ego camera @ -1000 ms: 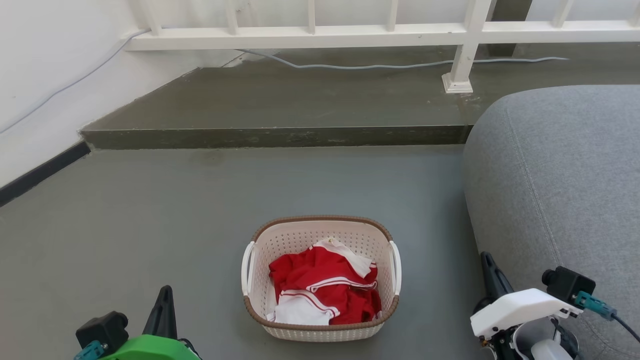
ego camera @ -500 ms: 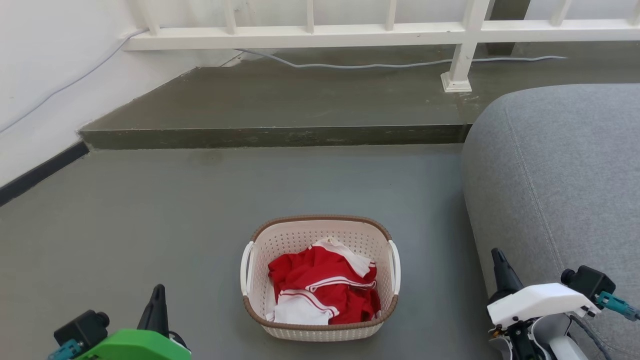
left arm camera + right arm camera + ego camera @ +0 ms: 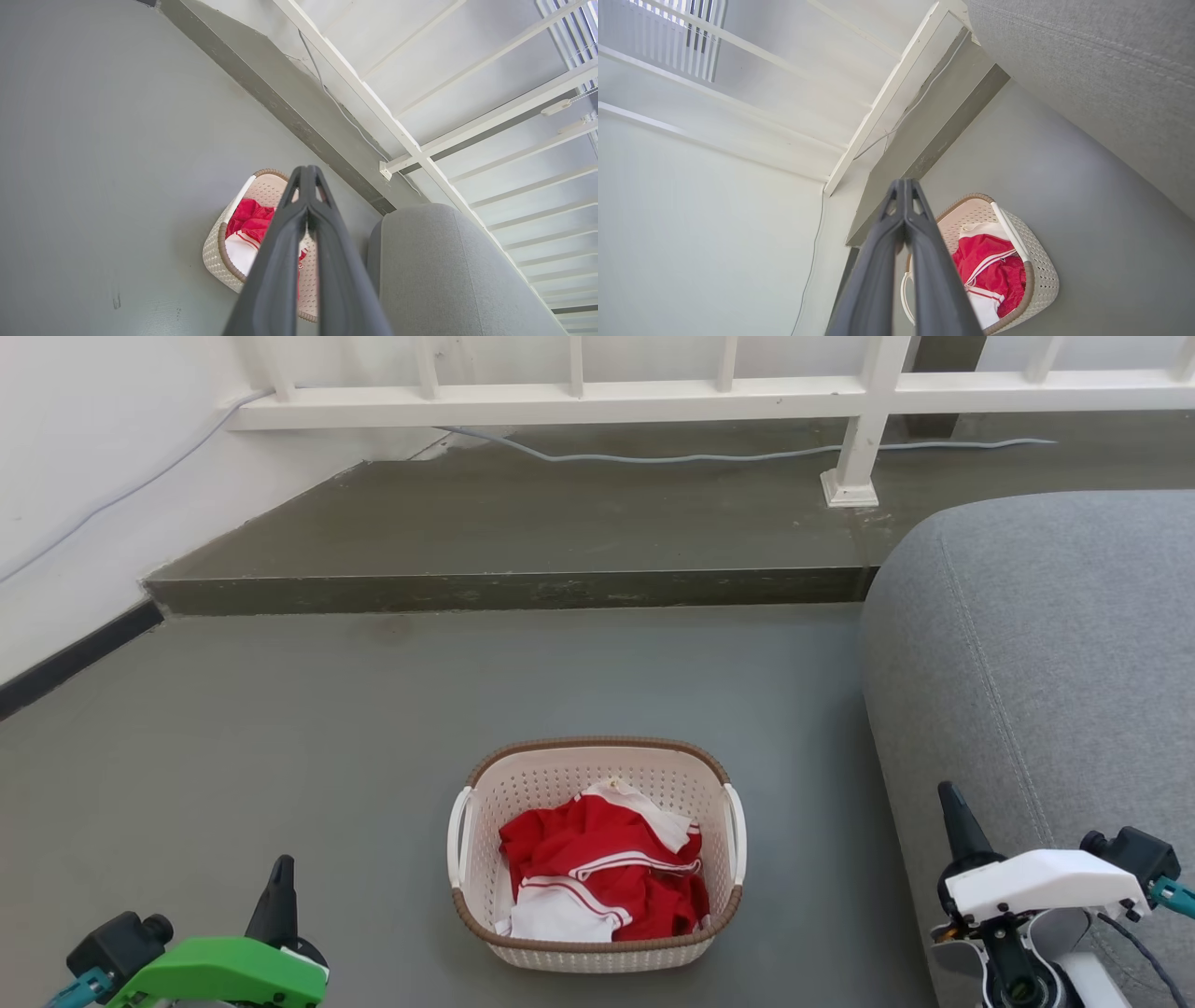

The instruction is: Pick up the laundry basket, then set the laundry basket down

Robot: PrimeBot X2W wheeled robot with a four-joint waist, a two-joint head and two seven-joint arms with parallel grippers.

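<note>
Head view has the laundry basket [image 3: 597,775] sitting on the floor [image 3: 280,728], between the left end effector [image 3: 278,896] and the right end effector [image 3: 954,812], ahead of both and well apart from each. Both are clenched on nothing, with their fingers pressed together in the wrist views. The basket's thin perforated plastic with a few clothes [image 3: 597,859] inside, so I'd guess light but a bit flexy. Best bet is the side handles [image 3: 456,835], one per end effector. Can't quite tell if there's a finger gap behind them.
</note>
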